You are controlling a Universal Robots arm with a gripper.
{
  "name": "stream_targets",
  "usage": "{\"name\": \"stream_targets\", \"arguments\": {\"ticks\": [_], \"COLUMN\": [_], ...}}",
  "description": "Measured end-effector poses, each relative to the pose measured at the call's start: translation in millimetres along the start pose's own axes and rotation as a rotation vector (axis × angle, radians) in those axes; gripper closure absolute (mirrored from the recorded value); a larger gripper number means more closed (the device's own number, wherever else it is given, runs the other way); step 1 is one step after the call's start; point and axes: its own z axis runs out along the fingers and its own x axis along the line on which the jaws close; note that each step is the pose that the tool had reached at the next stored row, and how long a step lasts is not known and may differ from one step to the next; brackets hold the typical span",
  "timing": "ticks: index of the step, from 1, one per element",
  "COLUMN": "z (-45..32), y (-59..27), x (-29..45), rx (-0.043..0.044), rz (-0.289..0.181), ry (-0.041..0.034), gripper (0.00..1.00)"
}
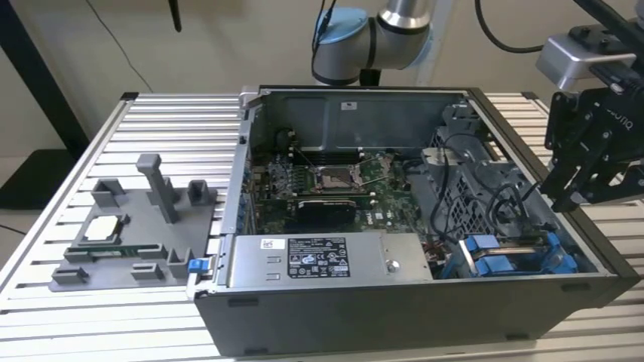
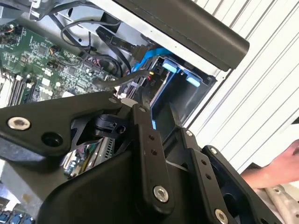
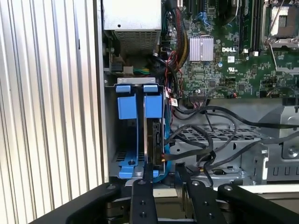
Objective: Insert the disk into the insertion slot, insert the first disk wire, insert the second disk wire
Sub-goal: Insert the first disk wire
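Observation:
The insertion slot (image 3: 108,130) is the grey bay with blue tabs in the case's front corner (image 1: 513,253), at the exterior view's right. The disk (image 3: 154,140) stands on edge inside it under a blue carrier tab (image 3: 153,105). Black disk wires (image 3: 205,140) run from the drive cage to the disk's edge. I cannot tell whether their plugs are seated. My black gripper (image 1: 565,197) hangs above the case's right wall, just outside the bay. In the first wrist view its fingers (image 3: 142,196) stand a little apart, open, with nothing between them.
The open computer case lies on a slatted metal table (image 1: 151,121). A grey power-supply box (image 1: 327,260) sits beside the bay, with the motherboard (image 1: 332,181) behind it. A grey parts fixture (image 1: 131,234) stands at the exterior view's left. A person's hand (image 2: 280,163) rests on the table beside the case.

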Motion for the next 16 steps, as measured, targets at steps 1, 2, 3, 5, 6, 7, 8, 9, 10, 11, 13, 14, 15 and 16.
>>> {"name": "stream_targets", "arguments": {"ticks": [1,2,3,5,6,7,8,9,10,11,13,14,15,16], "z": [-0.1,-0.1,-0.1,-0.2,-0.1,0.1,0.1,0.0,0.1,0.1,0.1,0.1,0.1,0.1], "y": [0.0,0.0,-0.1,-1.0,-1.5,-2.1,-2.4,-2.5,-3.5,-3.8,-3.8,-3.8,-3.8,-3.8], "x": [0.0,0.0,0.0,-0.1,-0.1,-0.2,-0.2,-0.2,-0.2,-0.3,-0.3,-0.3,-0.3,-0.3], "rx": [0.0000,0.0000,0.0000,0.0000,0.0000,-0.0004,-0.0005,-0.0005,-0.0005,-0.0005,-0.0005,-0.0005,-0.0005,-0.0005], "rz": [0.000,0.000,0.000,0.000,0.000,0.000,0.000,0.000,0.000,0.000,0.000,0.000,0.000,0.000], "ry": [0.0002,0.0002,0.0002,0.0005,0.0004,0.0002,0.0002,0.0003,0.0003,0.0003,0.0003,0.0003,0.0003,0.0002], "gripper": [0.00,0.00,0.00,0.00,0.00,0.00,0.00,0.00,0.00,0.00,0.00,0.00,0.00,0.00]}}
